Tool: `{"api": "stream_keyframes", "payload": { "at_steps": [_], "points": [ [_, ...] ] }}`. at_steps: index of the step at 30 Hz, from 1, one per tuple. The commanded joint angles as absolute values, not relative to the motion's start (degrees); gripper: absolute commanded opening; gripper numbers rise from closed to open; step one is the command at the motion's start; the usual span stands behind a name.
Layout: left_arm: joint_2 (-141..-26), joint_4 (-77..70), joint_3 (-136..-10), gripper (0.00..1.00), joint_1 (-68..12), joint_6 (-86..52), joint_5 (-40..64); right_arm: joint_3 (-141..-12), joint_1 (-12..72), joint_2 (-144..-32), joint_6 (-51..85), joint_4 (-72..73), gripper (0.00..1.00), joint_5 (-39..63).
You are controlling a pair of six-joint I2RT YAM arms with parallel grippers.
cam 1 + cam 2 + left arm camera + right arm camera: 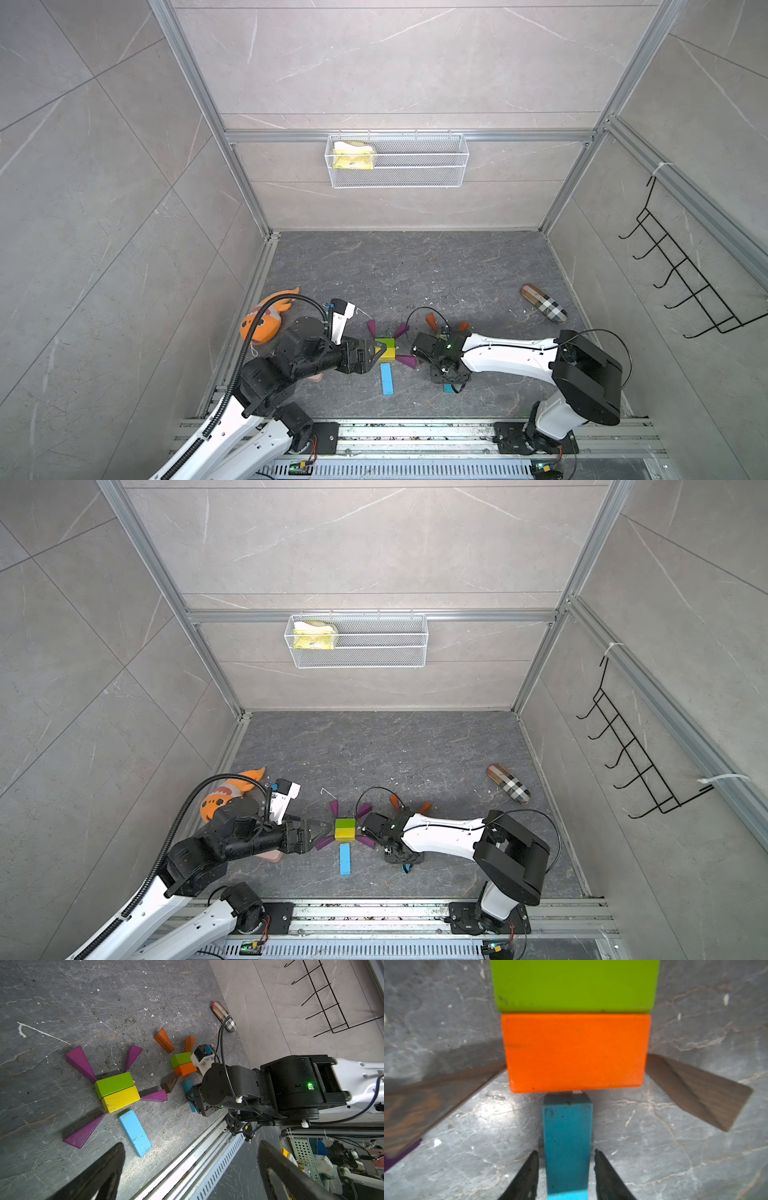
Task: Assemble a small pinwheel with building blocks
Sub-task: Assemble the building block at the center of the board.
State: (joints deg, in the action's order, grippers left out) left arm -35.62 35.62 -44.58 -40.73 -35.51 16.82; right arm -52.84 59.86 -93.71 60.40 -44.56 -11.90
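Where the blue bar (568, 1142) lies flat on the bench (446, 1022), one end at the orange brick (575, 1053), the right hand (566, 1155) reaches low, its slightly parted fingers flanking the bar with slim gaps. The left hand (192, 1146) hovers, spread wide and holding nothing, beside the green and yellow bricks (117, 1092).

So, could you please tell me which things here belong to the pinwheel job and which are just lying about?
For the job: green bricks, yellow brick, orange brick, purple wedges, orange wedges, brown wedges, blue bars.
Just lying about: orange plush fish, plaid pouch, wire basket on the wall.
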Motion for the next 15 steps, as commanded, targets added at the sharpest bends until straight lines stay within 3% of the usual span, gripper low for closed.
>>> {"api": "stream_keyframes", "payload": {
  "at_steps": [1,15],
  "points": [
    [-35.8,33.4,-44.5,1.0,-40.4,-34.2,18.1,-54.1,59.6,-94.3,60.1,-46.9,0.5,-13.9],
    [-36.2,39.0,-51.5,1.0,-40.4,-27.8,11.2,-56.0,61.0,-82.5,59.0,-58.2,0.55,-18.6]
  ]
}}
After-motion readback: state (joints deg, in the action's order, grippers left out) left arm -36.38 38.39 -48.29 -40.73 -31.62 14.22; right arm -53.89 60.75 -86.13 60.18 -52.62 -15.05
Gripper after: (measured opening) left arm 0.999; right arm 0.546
